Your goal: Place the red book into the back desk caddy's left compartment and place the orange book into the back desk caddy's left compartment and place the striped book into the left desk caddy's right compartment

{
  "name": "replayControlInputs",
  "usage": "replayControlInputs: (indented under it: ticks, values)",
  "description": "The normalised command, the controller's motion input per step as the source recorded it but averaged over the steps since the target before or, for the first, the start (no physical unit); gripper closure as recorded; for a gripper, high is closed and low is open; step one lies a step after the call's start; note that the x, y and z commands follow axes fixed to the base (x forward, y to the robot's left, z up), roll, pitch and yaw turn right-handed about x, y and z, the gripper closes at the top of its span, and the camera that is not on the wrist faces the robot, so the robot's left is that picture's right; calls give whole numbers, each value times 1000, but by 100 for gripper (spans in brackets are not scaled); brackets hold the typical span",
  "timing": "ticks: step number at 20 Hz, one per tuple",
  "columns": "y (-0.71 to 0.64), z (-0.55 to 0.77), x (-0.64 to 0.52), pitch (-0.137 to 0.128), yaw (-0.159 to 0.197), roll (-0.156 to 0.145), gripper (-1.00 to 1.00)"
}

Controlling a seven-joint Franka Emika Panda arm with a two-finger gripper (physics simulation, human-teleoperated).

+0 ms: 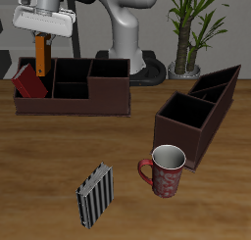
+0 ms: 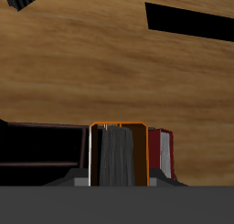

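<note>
My gripper is shut on the orange book, which hangs upright over the end cell of the back desk caddy. Its lower end is about level with the caddy's rim. The red book leans inside that same end cell. From the wrist, the orange book shows end-on between the fingers, with the red book right beside it. The striped book stands upright near the table's front edge. The right desk caddy stands diagonally across the table, its cells empty.
A red mug stands between the striped book and the diagonal caddy. A potted plant is at the back beside the robot's base. The back caddy's other cells hold nothing.
</note>
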Motion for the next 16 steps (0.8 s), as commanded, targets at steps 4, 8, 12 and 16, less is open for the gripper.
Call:
replayControlInputs:
  ticks: [4, 8, 12, 16]
  values:
    - [-85, -33, -51, 5, -31, -30, 100]
    - [-99, -168, -38, 22, -26, -25, 100]
    - [102, -158, 57, 28, -21, 13, 100]
    - [124, -184, 28, 28, -15, 30, 100]
